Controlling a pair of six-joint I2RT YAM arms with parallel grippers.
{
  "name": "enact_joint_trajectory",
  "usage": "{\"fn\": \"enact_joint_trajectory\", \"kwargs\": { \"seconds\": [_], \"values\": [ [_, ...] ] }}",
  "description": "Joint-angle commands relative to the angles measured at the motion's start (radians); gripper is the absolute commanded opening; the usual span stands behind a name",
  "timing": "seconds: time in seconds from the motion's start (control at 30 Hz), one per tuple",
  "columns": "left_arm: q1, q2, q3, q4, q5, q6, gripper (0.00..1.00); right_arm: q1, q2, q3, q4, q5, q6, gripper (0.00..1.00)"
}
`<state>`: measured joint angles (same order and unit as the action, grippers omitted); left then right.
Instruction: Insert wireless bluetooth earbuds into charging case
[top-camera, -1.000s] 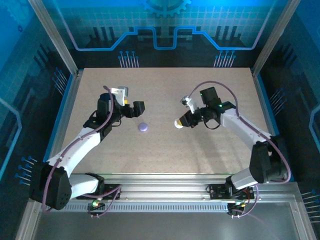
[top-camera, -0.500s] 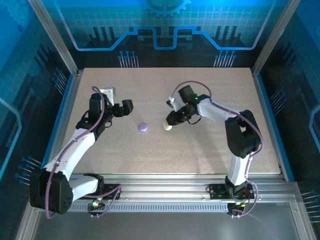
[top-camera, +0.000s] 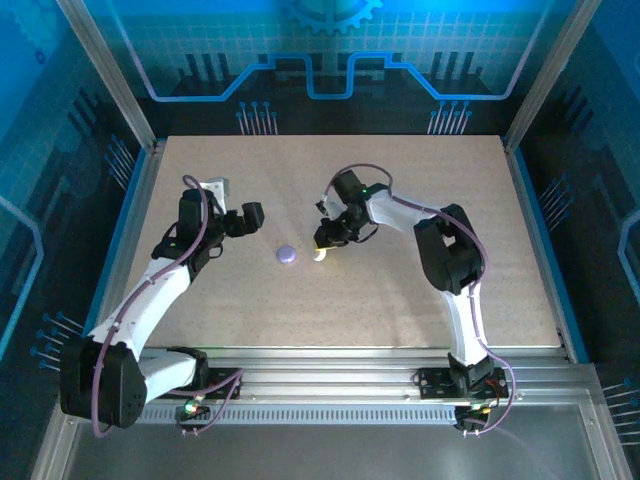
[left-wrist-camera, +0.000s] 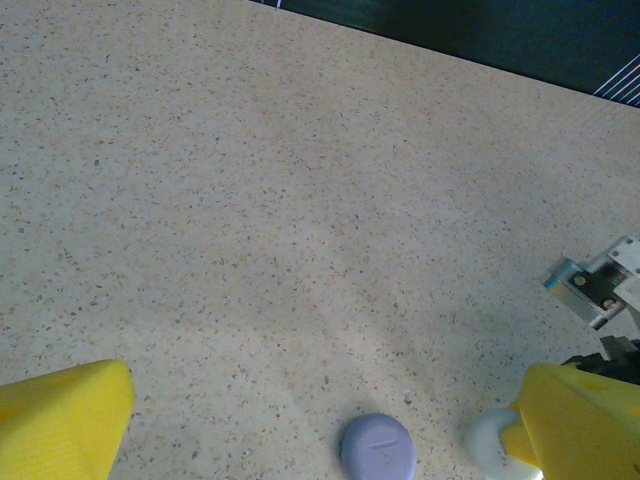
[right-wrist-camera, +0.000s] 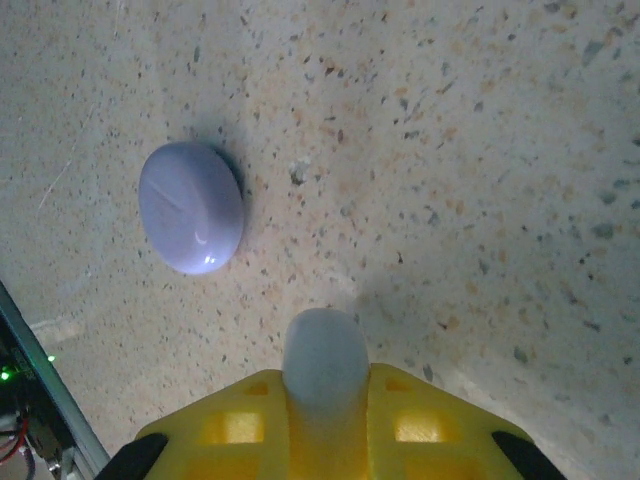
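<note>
Within closed right tool (right-wrist-camera: 322, 385): white piece (right-wrist-camera: 322, 345)

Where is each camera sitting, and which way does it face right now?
Top external: above and behind the bases, looking down on the table; both arms whole, left gripper open.
Left wrist: high over the table, looking forward and down; its yellow fingers at the bottom corners.
Right wrist: close, looking down; right gripper shut on the white round piece.
Shared: all three show the lavender round piece.
</note>
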<state>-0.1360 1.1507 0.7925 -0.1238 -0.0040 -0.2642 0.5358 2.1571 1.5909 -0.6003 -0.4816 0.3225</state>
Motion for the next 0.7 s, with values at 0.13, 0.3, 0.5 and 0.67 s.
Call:
{"fn": "enact_joint_trajectory", "kwargs": {
  "seconds": [0.13,0.3,0.5,0.67],
  "values": [
    [0.014,-0.005,-0.010,-0.011,-0.010,-0.017,0.99,0.017,0.075,0.088,-0.087,-0.013,0.036,0.14],
    [0.015,0.002,-0.009,-0.008,-0.009,-0.019,0.99,0.018,0.093,0.112,-0.133,0.023,0.038,0.17],
    [0.015,0.009,-0.009,-0.005,-0.007,-0.023,0.99,0.014,0.091,0.120,-0.153,0.053,0.055,0.31],
    [0.016,0.009,-0.008,-0.007,-0.010,-0.018,0.99,0.010,0.077,0.136,-0.164,0.080,0.063,0.42]
  ]
}}
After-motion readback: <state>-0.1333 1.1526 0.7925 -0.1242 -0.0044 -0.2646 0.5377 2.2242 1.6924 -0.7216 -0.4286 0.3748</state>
